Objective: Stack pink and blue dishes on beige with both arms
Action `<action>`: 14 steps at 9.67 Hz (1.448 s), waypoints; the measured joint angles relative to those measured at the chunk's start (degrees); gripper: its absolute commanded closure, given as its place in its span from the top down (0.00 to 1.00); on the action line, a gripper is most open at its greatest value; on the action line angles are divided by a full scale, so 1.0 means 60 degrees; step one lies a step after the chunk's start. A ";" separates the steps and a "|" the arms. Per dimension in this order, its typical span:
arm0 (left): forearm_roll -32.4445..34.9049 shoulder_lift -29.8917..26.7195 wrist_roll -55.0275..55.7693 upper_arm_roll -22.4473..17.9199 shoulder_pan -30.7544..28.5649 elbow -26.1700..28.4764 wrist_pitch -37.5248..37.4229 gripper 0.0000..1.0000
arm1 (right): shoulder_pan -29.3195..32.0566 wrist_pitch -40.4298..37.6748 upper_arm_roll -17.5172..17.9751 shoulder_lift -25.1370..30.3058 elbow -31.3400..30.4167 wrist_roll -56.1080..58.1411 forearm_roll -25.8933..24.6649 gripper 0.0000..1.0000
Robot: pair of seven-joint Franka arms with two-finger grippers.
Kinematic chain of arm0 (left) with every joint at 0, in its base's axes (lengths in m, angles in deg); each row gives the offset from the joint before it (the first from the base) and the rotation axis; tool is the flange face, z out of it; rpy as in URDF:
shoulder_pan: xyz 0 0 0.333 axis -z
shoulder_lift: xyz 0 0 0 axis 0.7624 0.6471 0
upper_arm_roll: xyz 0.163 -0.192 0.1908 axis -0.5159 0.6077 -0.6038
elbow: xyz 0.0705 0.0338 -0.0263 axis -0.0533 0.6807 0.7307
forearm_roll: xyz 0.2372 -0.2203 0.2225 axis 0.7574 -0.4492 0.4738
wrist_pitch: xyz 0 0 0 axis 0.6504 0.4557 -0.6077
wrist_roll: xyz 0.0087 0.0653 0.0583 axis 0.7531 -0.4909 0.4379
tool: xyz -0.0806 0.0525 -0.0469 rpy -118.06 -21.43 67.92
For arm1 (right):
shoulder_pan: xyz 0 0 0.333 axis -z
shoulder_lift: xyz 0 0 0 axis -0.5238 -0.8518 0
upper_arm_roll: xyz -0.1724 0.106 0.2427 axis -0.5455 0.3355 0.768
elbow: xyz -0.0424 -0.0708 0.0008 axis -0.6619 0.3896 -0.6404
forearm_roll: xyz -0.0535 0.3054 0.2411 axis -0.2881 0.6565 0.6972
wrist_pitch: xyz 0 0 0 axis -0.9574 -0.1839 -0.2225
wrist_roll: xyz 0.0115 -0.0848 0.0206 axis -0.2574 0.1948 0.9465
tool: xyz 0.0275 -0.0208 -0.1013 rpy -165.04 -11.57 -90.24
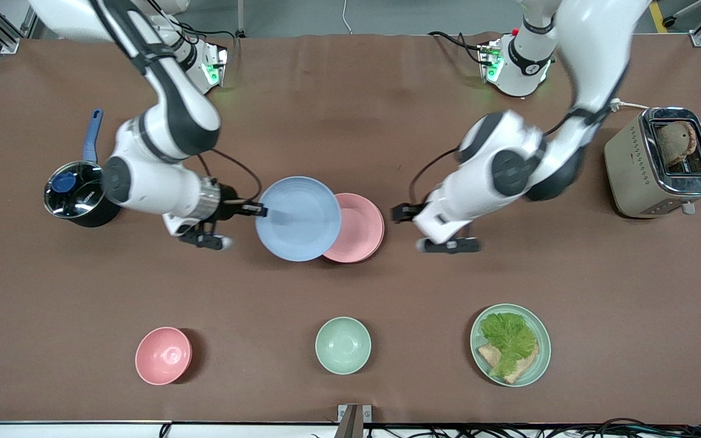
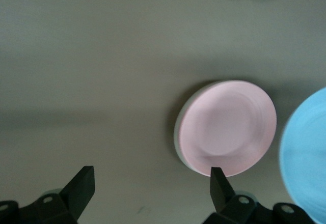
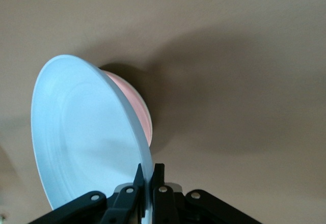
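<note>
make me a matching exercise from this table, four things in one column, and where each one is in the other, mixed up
1. blue plate
2. pink plate
3. pink bowl
4. toaster

A. on the table at the left arm's end
B. gripped at its rim by the right gripper
C. near the front camera, toward the right arm's end
D. on another plate, beside the open left gripper

Pairs: 1-B, 2-D, 3-C, 4-A

The blue plate in the right claw overhangs the pink plate, blocking that side.
</note>
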 measured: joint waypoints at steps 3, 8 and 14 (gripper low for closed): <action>0.0002 -0.1877 -0.1195 -0.1551 -0.0147 0.0013 -0.1438 1.00 | -0.0383 0.2555 0.0974 -0.0462 -0.0974 -0.0191 0.0001 0.03; 0.0026 -0.3759 -0.4558 -0.3380 -0.0278 -0.0037 -0.2291 1.00 | -0.0875 0.4207 0.1001 -0.1684 -0.1185 -0.0161 -0.0010 0.14; 0.0269 -0.4617 -0.4821 -0.3757 -0.0163 -0.0331 -0.3593 1.00 | -0.0609 0.4067 0.0915 -0.1389 -0.0968 -0.0084 -0.0034 1.00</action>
